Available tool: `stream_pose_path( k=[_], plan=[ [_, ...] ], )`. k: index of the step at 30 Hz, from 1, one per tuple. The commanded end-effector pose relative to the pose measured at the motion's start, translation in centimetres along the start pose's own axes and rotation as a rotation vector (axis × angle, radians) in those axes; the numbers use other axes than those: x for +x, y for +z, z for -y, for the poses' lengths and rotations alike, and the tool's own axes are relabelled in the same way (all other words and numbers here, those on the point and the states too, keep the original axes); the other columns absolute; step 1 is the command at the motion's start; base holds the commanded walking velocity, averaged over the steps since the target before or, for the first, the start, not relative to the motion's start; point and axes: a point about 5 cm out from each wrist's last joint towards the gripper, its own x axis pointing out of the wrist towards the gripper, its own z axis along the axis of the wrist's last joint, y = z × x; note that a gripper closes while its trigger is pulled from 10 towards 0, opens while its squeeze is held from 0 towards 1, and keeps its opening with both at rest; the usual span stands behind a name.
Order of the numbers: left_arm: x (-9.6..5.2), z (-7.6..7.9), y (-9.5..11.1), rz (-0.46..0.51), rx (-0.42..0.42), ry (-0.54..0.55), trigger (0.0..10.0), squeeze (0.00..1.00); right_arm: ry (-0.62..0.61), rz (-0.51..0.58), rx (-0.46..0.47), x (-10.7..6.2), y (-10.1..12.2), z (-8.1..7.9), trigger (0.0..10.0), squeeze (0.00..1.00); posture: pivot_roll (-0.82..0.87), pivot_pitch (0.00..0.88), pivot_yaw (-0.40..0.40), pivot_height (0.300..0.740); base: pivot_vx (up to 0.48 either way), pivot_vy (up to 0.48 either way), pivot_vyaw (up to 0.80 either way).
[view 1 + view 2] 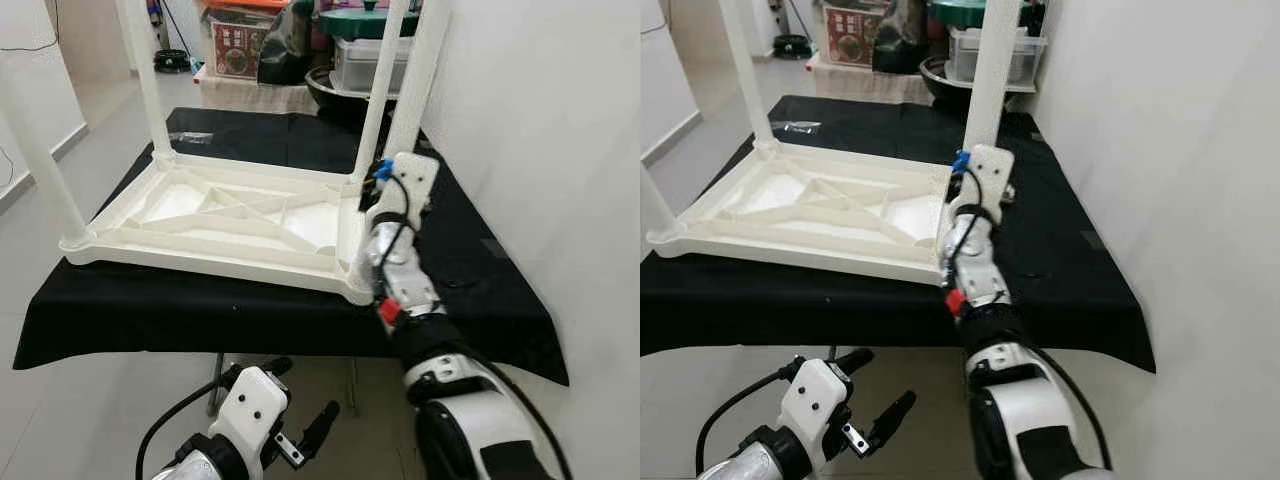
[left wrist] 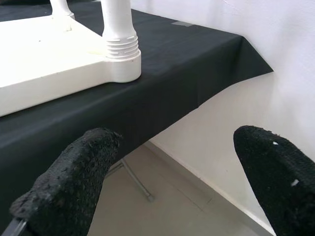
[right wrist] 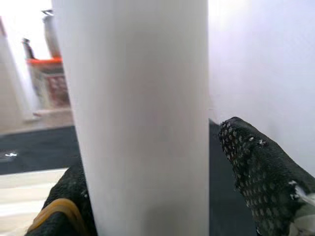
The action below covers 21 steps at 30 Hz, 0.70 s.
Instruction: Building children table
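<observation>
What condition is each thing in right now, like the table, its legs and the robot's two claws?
White table: upside down on the black cloth.
Near-right leg: upright in its corner socket, fingers on either side.
Right gripper: around that leg.
Left gripper: open, holding nothing, below the cloth's edge.

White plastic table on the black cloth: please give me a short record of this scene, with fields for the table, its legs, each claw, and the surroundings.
table: white plastic children's table, lying upside down on a black cloth-covered surface
legs: white plastic legs stand upward at the corners; near-right leg is by the white wall
right claw: right claw, fingers on both sides of the near-right leg
left claw: left claw, open, low, below the cloth edge, holding nothing
surroundings: storage boxes behind the table
</observation>
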Motion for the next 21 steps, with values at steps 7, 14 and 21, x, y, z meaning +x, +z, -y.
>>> stream_pose_path(
  k=[7,14,21],
  plan=[
    [0.0,0.0,-0.3,-0.009,0.001,0.003,10.0,0.00,0.181,0.021,0.043,0.9,0.2,2.3,10.0,0.00,0.13,0.008,-0.103,0.740,0.000,0.000,0.00],
    [-0.1,-0.1,-0.3,-0.009,0.002,0.007,10.0,0.00,0.442,-0.019,0.074,1.5,0.1,2.7,10.0,0.00,0.13,0.011,-0.108,0.740,0.000,0.000,0.00],
    [-0.2,0.0,-0.3,-0.010,0.002,0.009,10.0,0.00,0.640,-0.063,0.075,1.5,0.0,2.4,10.0,0.00,0.14,0.015,-0.113,0.740,0.000,0.000,0.00]
  ],
)
